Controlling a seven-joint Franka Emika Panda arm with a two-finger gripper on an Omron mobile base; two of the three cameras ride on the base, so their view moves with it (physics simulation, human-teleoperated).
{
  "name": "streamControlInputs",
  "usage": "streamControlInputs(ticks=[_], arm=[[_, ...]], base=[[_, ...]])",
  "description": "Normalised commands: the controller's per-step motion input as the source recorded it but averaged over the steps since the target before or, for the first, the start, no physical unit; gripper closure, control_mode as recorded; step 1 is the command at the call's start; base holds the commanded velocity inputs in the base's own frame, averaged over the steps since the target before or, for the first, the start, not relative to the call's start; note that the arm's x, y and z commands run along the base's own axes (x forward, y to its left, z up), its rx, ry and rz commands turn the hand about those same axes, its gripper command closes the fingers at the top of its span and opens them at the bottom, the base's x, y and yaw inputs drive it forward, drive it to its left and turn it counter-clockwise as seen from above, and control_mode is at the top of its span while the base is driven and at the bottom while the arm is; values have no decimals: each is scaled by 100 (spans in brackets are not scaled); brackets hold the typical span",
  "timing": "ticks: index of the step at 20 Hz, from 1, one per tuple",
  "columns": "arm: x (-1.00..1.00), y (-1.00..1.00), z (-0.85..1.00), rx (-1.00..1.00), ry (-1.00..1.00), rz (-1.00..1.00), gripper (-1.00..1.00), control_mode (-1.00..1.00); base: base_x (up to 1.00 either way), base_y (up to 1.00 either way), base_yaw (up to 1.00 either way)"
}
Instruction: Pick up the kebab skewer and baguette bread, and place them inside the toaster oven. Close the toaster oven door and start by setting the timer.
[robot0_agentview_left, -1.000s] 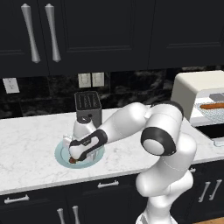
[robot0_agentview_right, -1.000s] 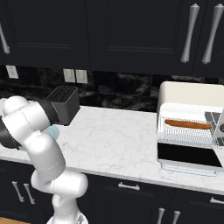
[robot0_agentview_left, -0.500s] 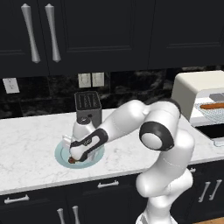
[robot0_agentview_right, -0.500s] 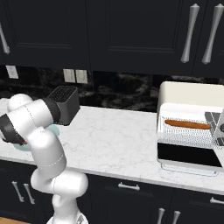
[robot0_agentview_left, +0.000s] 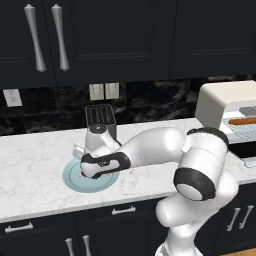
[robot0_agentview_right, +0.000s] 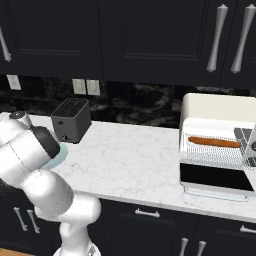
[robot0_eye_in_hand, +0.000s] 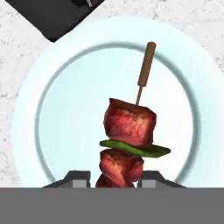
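The kebab skewer (robot0_eye_in_hand: 129, 131), with red meat chunks, a green slice and a brown stick end, stands between my gripper's (robot0_eye_in_hand: 116, 177) two finger tips, which are shut on its lower chunks. It hangs over the middle of a pale blue plate (robot0_eye_in_hand: 57, 87). From the left base view the hand (robot0_agentview_left: 101, 162) sits low over that plate (robot0_agentview_left: 75, 179). The baguette bread (robot0_agentview_right: 215, 142) lies on the wire rack inside the toaster oven (robot0_agentview_right: 220, 110), whose door (robot0_agentview_right: 215, 177) is folded down open. The baguette (robot0_agentview_left: 245, 121) also shows at the right in the left base view.
A dark grey slot toaster (robot0_agentview_left: 101, 120) stands just behind the plate, close to the hand. Dark upper cabinets hang over the white marble counter (robot0_agentview_right: 130, 155). The counter stretch between plate and toaster oven holds nothing.
The arm has drawn back towards its base and the hand sits slightly higher. The jaws stay shut on the skewer.
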Motion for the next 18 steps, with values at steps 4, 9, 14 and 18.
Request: streamControlInputs(ticks=[4, 9, 14, 18], arm=[[-24, -96, 96, 10, -7, 0, 100, -100], [-49, -100, 79, 13, -4, -1, 100, -100], [-48, -100, 55, 10, -6, 0, 100, -100], [-28, -97, 44, 3, -5, -7, 100, -100]], base=[[0, 0, 0], [0, 0, 0], [0, 0, 0], [0, 0, 0]])
